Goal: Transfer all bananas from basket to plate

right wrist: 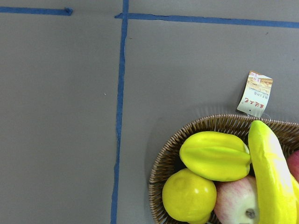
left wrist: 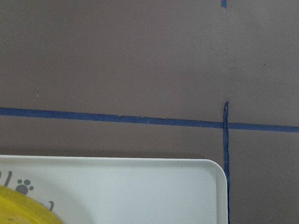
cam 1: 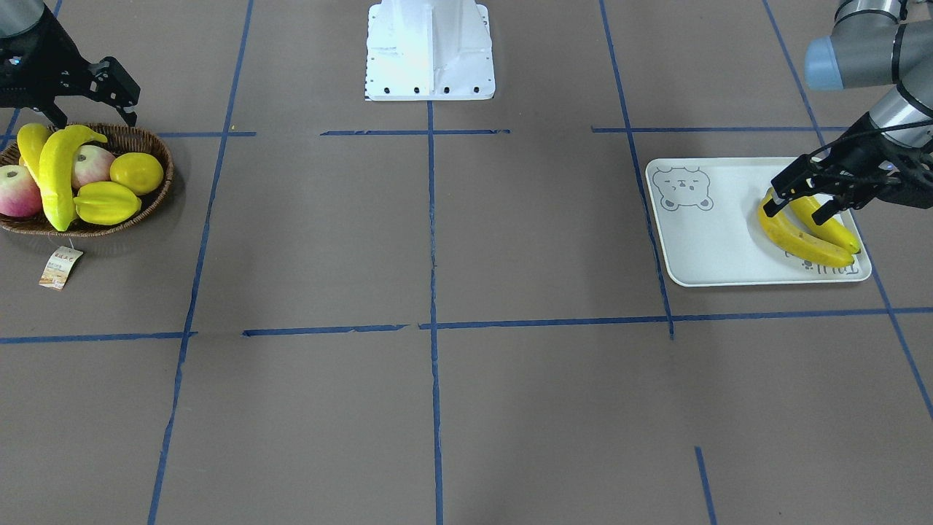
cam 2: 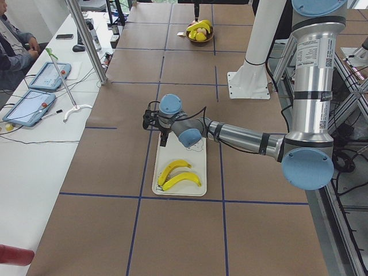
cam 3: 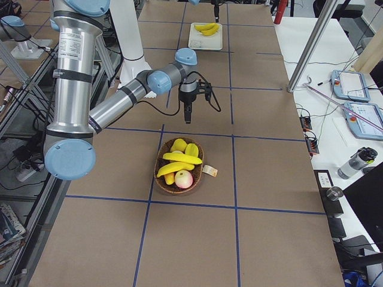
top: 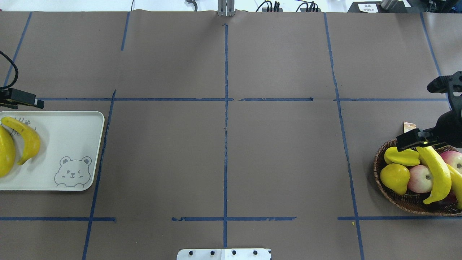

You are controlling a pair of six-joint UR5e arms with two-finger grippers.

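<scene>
Overhead view takes in the brown counter [top: 223,144]. The pale plate [top: 68,144] lies at its left edge, two bananas [top: 27,139] side by side on it. A wicker basket [top: 393,196] at the right edge holds two more bananas [top: 438,171] among apples [top: 420,178], a lemon [top: 394,177] and a starfruit [top: 401,157]. The left claw [cam 1: 799,208] hangs spread and empty over the plate's bananas. The right claw [cam 1: 95,118] hovers spread by the basket's rim, gripping nothing.

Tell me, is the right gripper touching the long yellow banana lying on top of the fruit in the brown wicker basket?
Apart. The exterior right view shows bare table between the right gripper and the long yellow banana.
</scene>
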